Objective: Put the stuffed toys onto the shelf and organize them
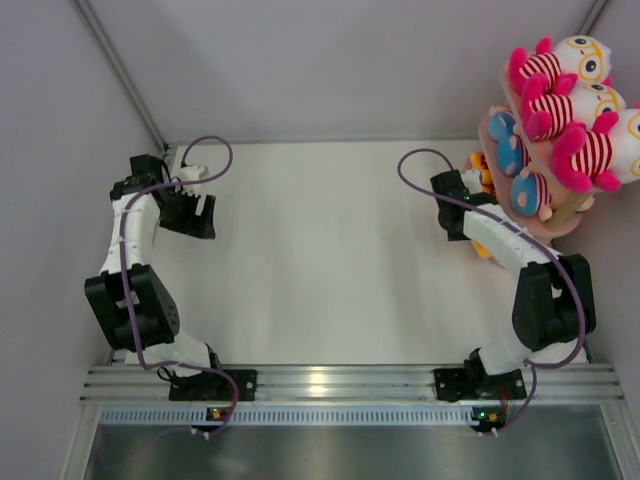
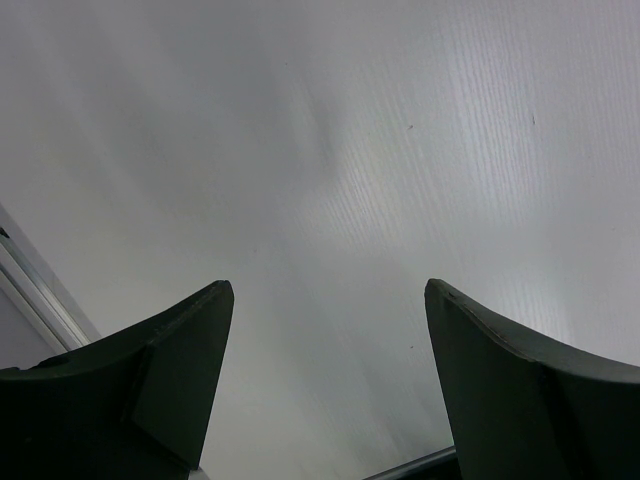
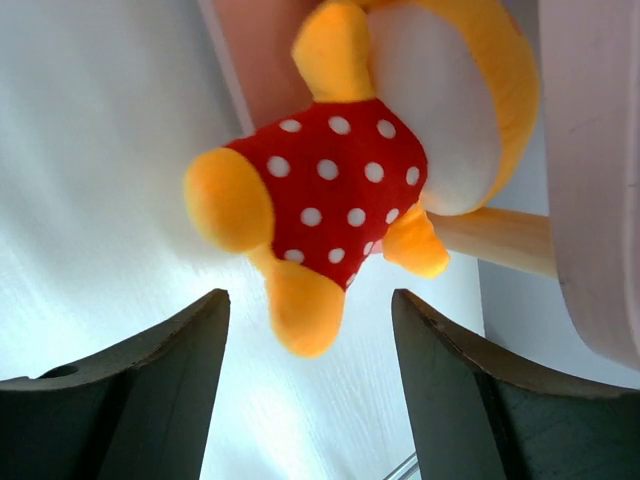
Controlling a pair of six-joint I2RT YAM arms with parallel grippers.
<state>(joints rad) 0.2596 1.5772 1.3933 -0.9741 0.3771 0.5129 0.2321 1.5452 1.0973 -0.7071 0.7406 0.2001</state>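
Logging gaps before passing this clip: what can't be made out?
Top view: the bottom tier of the shelf and its orange toys are mostly hidden by the right arm; one striped toy is cut by the right edge.
Right wrist view: the head of the polka-dot toy is cut by the top edge.

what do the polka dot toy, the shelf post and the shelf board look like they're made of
The toy looks like soft plush fabric, matte and slightly fuzzy, probably stuffed given its rounded limbs. The post looks like pale wood, smooth and apparently unpainted. The board is a rigid pink sheet with a smooth matte face; whether it is painted wood or plastic is not clear.
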